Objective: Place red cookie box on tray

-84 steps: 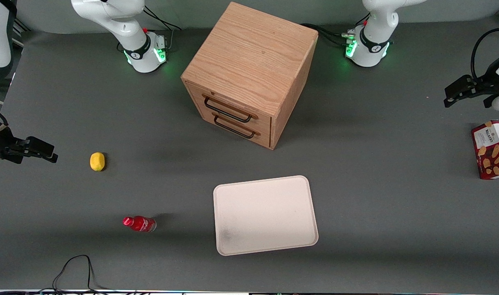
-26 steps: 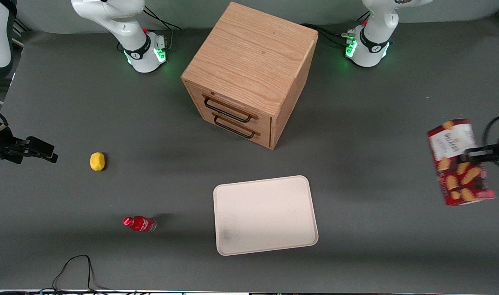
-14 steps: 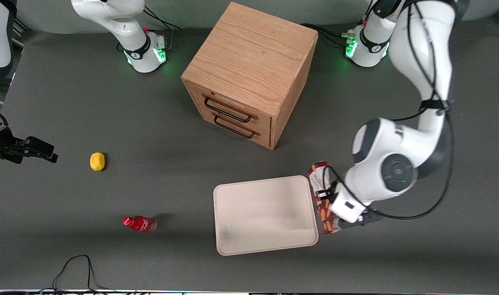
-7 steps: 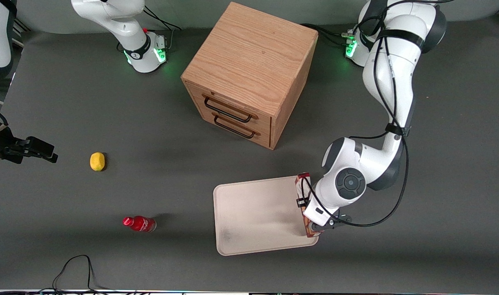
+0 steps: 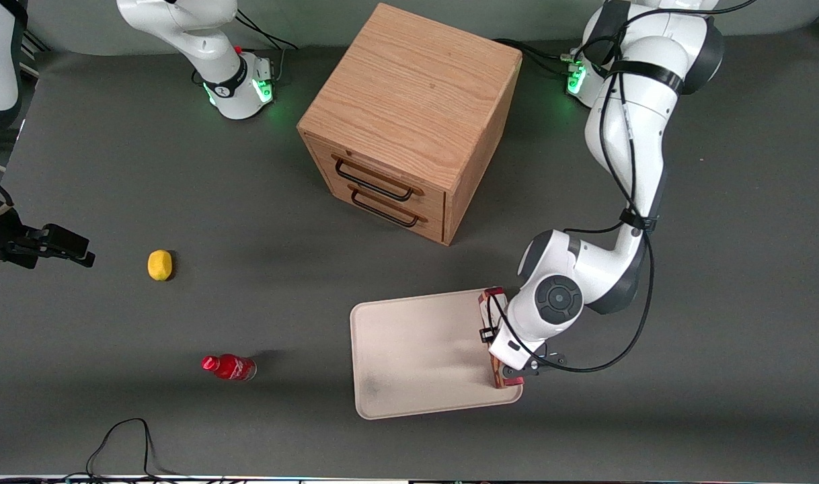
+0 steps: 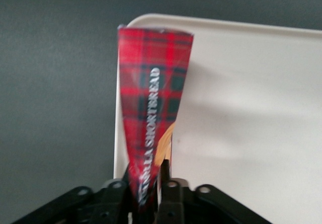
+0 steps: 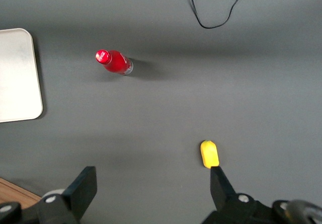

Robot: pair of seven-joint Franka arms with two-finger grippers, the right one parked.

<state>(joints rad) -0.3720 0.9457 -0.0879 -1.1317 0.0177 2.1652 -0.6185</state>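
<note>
Red cookie box (image 5: 495, 339) stands on its narrow edge over the tray (image 5: 416, 356), at the tray's 3 o'clock rim in the front view. In the left wrist view the box (image 6: 153, 113) sits between the two black fingers (image 6: 168, 183), which are closed against its flat sides, and its tartan edge faces the camera. The left gripper (image 5: 510, 366) hangs above that same rim, nearer to the front camera than the wooden drawer cabinet (image 5: 409, 121) on the worktop (image 5: 181, 202).

"SHORTBREAD" on red cookie box (image 6: 151, 113) narrow side
</note>
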